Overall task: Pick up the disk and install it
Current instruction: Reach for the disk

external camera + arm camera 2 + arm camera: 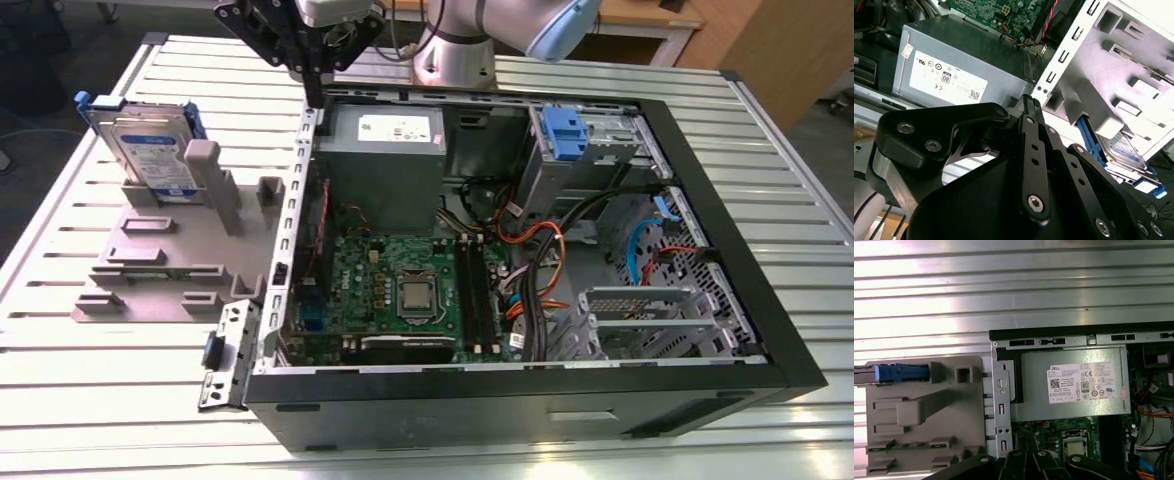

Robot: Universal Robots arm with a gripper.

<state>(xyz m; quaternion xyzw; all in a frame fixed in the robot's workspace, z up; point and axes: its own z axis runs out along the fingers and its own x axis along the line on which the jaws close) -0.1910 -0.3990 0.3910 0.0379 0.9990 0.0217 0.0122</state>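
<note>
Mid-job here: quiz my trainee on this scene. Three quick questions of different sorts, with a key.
1. True or false: the disk stands on edge in the grey stand.
2. The gripper is nearest to: A the power supply, B the disk, C the stand.
3. Fill in: the disk's carrier rail is coloured ___.
Key: 1 true; 2 A; 3 blue.
</note>
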